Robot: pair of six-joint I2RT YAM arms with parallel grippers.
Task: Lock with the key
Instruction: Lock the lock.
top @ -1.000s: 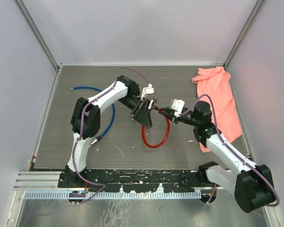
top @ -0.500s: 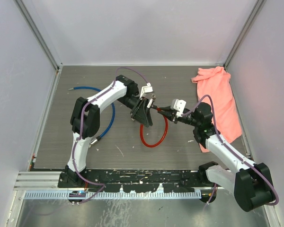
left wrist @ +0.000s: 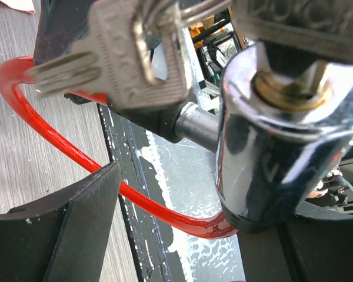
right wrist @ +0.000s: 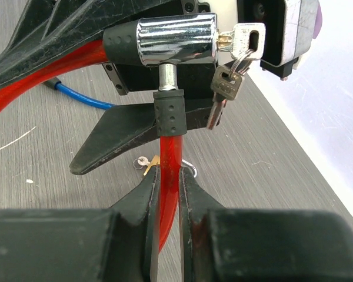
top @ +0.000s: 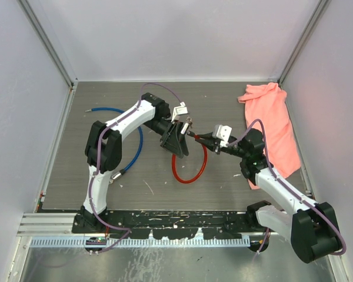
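Grey wood-grain tabletop (top: 223, 182), white walls (top: 176, 35), pink cloth (top: 273, 126) right of the lock (right wrist: 176, 40); right gripper (right wrist: 169, 188) pinches its red cable (right wrist: 169, 153), left gripper (top: 176, 138) is spread.

Close-up: chrome lock cyl. (left wrist: 270, 147) w/ brass core (left wrist: 291, 88) facing cam, blurred key (left wrist: 115, 59) on a ring just left of it, red cable (left wrist: 65, 147) looping to its bottom end, black finger (left wrist: 53, 235) lower left (apart from the lock) over grey table (left wrist: 23, 170).
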